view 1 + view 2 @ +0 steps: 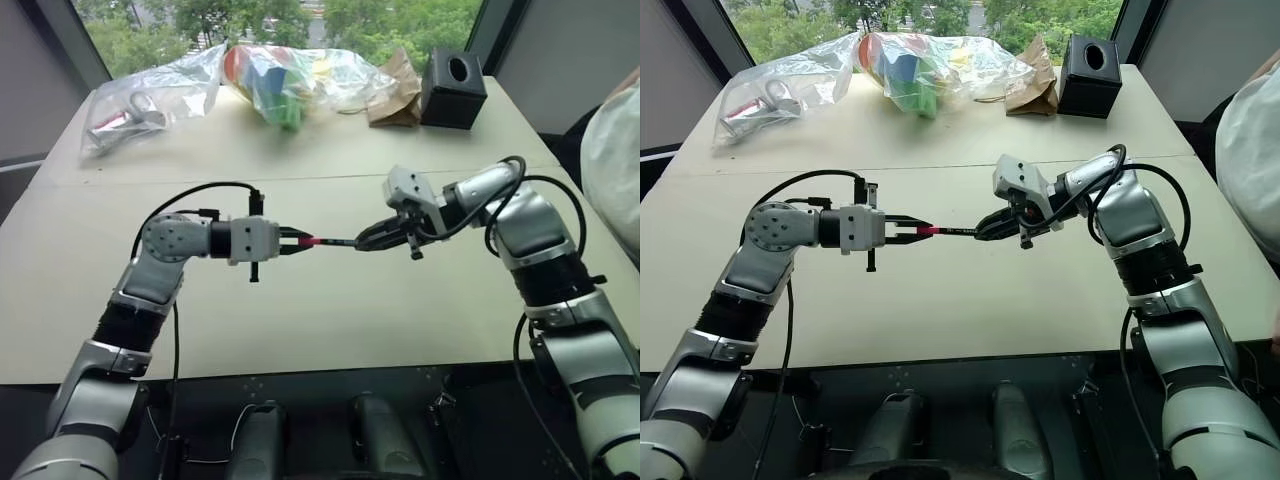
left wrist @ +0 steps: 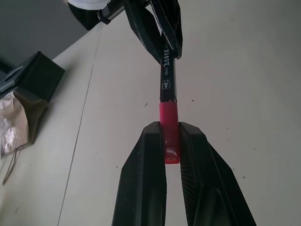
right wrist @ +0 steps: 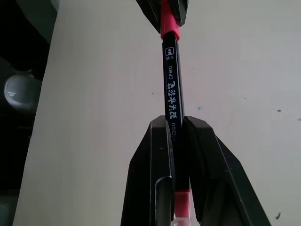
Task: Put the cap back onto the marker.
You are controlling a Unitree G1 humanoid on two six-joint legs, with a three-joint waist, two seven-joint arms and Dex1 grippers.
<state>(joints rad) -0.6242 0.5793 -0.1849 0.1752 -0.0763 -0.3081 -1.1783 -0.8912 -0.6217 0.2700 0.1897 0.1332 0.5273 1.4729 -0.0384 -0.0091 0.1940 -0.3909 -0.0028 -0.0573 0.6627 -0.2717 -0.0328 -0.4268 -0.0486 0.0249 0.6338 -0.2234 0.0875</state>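
Mid-frame over the table (image 1: 330, 330), my right gripper (image 1: 368, 238) is clamped on the marker (image 1: 335, 241), held level above the tabletop. My left gripper (image 1: 296, 241) pinches the cap (image 2: 169, 129), which sits on the marker's left end.

Daylight came in from the window beyond the far edge of the pale beige tabletop (image 1: 330, 320), even and fairly bright. It left glare on the crumpled clear plastic bags (image 1: 160, 95) and only soft, faint shadows under the arms. The head views were slightly soft, with lines bowing near the edges. In the wrist views, the printed lettering on the thin black marker (image 3: 170, 89) read sharply, while the far background went hazy.
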